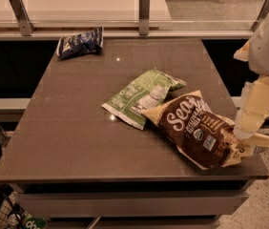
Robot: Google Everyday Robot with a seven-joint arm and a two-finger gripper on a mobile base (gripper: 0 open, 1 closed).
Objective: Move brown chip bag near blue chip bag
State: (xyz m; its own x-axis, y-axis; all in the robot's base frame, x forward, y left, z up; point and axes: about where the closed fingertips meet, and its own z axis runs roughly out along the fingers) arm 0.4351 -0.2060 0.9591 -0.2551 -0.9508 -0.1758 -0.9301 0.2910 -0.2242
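Observation:
The brown chip bag (194,130) lies flat on the front right part of the dark table (77,128), its right end reaching the table's right edge. My cream-coloured gripper (250,142) hangs from the arm at the right and hovers well above that end of the brown bag, not touching it. The small blue chip bag (79,43) lies at the far left corner of the table, well away from the brown bag.
A green-and-white bag (141,97) lies in the middle of the table, touching the brown bag's upper left corner. A rail with metal posts (144,6) runs along the far edge. The floor drops away past the table's right and front edges.

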